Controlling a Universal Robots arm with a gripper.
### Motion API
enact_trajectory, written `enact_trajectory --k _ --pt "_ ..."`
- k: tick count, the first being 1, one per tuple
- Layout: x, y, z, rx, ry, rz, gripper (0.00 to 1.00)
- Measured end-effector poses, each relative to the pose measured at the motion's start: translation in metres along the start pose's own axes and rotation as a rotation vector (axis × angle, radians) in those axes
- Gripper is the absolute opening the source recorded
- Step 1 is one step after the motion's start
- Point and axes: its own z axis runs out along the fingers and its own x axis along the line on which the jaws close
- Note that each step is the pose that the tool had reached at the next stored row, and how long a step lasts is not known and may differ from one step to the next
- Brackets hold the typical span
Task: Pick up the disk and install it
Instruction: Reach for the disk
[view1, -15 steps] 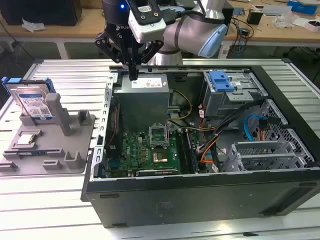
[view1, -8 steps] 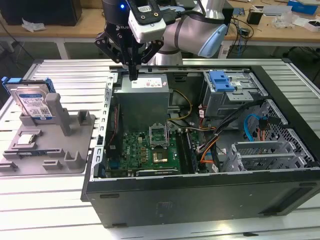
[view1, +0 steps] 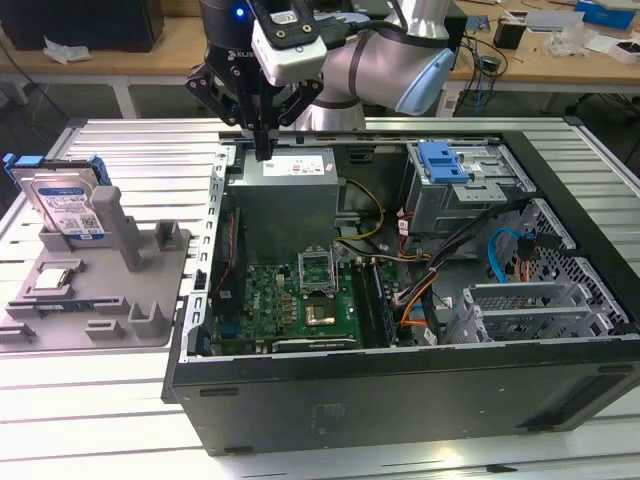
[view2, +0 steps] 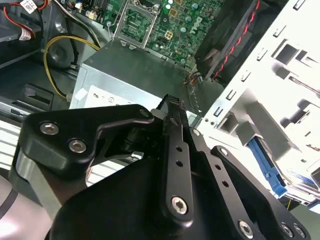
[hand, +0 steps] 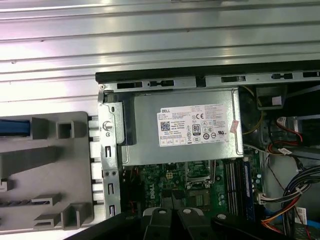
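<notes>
Slatted bench (view1: 80, 400), silver blue-railed disk (view1: 68, 205) upright in grey holder (view1: 150, 300), jaws clenched empty.

The silver-grey arm (view1: 370, 55) has a pale blue joint cap (view1: 425, 85), a white camera box (view1: 290, 40) and a black gripper (view1: 263, 150).

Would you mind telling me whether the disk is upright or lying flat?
Upright: the disk stands on edge in a slot of the grey holder, outside the computer case.
</notes>
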Motion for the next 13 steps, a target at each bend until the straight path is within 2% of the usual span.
enact_trajectory --k 1,2,4,6,8,9,10,13 --pt "0.0019 0.0002 0.0000 -0.0001 0.0000 0.000 0.11" --pt "0.0100 0.0012 -0.0002 0.0000 0.0000 0.000 0.11" --pt "0.0198 0.0025 -0.0003 -0.0001 -0.0001 0.000 0.11" --pt "0.0363 0.0050 -0.0006 0.0000 0.0000 0.001 0.11" --pt "0.0456 0.0063 -0.0008 0.0000 -0.0001 0.001 0.11" --pt "0.0595 0.0079 -0.0011 0.0001 -0.0001 0.002 0.11" --pt "0.0689 0.0089 -0.0012 0.0000 -0.0001 0.002 0.11" --pt "0.0804 0.0102 -0.0014 0.0001 -0.0001 0.003 0.11"
